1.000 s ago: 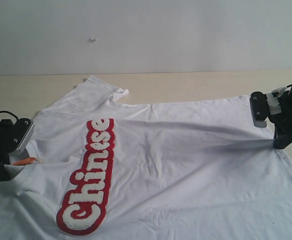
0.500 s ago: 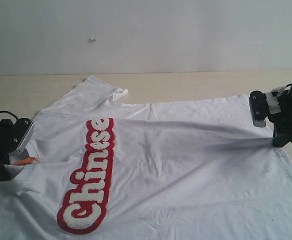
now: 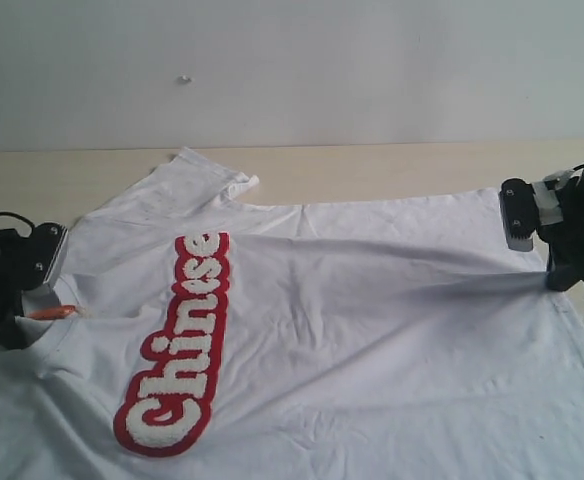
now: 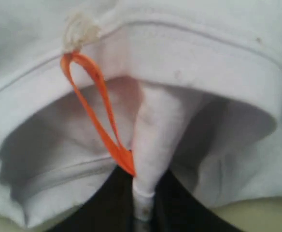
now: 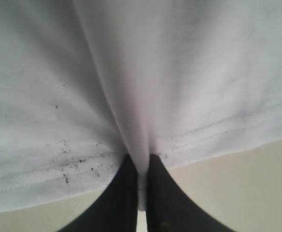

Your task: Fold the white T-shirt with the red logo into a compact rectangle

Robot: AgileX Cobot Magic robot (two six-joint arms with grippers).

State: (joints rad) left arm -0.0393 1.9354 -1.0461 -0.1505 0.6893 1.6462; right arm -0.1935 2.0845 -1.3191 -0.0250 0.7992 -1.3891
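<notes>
White T-shirt (image 3: 372, 330), one, lies spread on desk (image 3: 392, 168), bare strip behind it; left hand (image 4: 142, 212) pinches collar (image 4: 204, 72), right hand (image 5: 142, 193) pinches hem (image 5: 218, 130).

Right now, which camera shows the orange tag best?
The left wrist view: the orange tag is a big, clear loop at the collar. The exterior view shows only a tiny orange sliver. The right wrist view shows none.
</notes>
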